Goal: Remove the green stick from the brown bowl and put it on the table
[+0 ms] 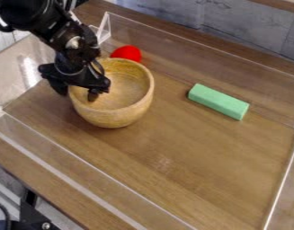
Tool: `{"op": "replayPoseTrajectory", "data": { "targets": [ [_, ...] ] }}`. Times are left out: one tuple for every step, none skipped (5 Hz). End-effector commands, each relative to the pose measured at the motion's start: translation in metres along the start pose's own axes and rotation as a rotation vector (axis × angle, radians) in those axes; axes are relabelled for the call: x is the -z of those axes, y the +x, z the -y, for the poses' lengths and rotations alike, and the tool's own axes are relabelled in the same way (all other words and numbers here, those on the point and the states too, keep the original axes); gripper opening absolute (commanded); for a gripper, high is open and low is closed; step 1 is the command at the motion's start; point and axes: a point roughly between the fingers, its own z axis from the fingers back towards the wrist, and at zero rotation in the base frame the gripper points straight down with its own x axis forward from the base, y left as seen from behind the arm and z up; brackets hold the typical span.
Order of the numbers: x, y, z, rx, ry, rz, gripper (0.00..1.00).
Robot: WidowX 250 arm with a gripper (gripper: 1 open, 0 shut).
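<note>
On the table [173,162], the green stick [218,101] slants from upper-left to lower-right.

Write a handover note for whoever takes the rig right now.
End effector: at the bowl's left rim as pictured; can't tell if its fingers are open or shut.
Stick: on the table, right of the bowl and apart from it.
Done: stick is out and on the table.
Left: apparently only backing the arm away from the bowl.
</note>
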Motion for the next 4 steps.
{"op": "replayPoseTrajectory", "data": {
  "targets": [
    [-0.004, 0.004, -0.01, 0.004, 0.012, 0.02, 0.0],
    [0.005, -0.001, -0.01, -0.005, 0.026, 0.016, 0.0],
    [0.013, -0.006, -0.011, -0.015, 0.041, 0.013, 0.0],
    [0.011, -0.002, -0.008, -0.035, 0.068, 0.009, 0.0]
  ]
}}
